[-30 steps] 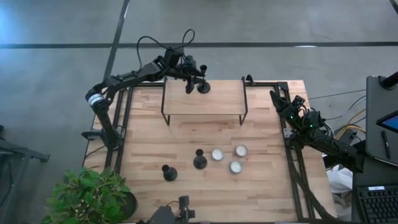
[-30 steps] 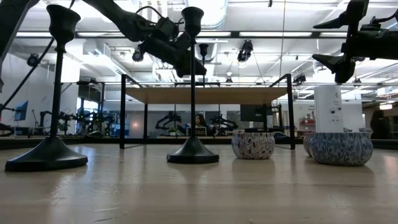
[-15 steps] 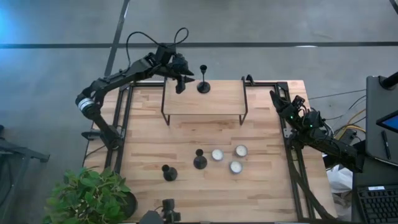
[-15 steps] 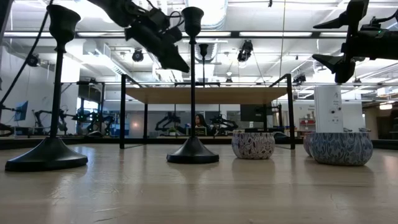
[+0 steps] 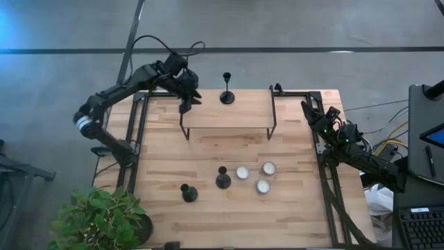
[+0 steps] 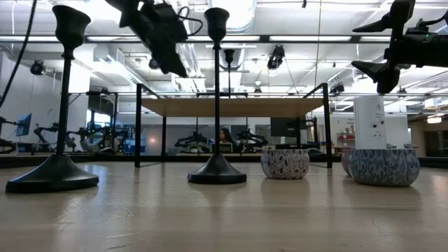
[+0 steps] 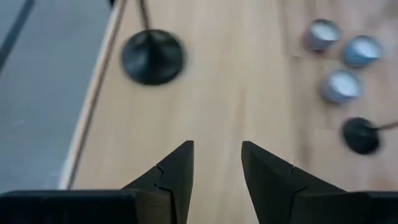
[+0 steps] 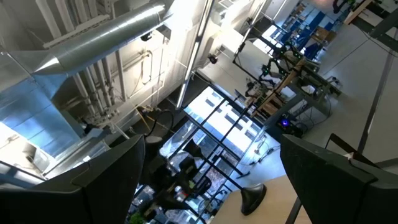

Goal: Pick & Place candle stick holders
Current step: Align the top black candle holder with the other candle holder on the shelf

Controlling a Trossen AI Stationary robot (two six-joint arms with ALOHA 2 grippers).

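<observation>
One black candle stick holder (image 5: 227, 95) stands by its round base on the raised wooden shelf (image 5: 236, 114) at the far side; the left wrist view shows that base (image 7: 152, 57). Two more holders (image 5: 188, 192) (image 5: 223, 179) stand on the table near its front, tall in the low view (image 6: 61, 105) (image 6: 216, 98). My left gripper (image 5: 187, 105) (image 7: 216, 163) hovers open above the shelf's far left corner, left of the shelf holder, with nothing between its fingers. My right gripper (image 5: 309, 110) (image 8: 211, 152) waits open at the table's right edge, pointing upward.
Three small patterned cups with white candles (image 5: 242, 172) (image 5: 268, 168) (image 5: 262, 186) sit right of the two table holders. The shelf's black legs (image 5: 183, 128) (image 5: 272, 128) stand on the table. A potted plant (image 5: 97, 219) is at the near left corner.
My left gripper has drawn back from the shelf holder toward the table's left edge, tipping its fingers further down. The gap between its fingers looks unchanged. The holder stays upright on the shelf.
</observation>
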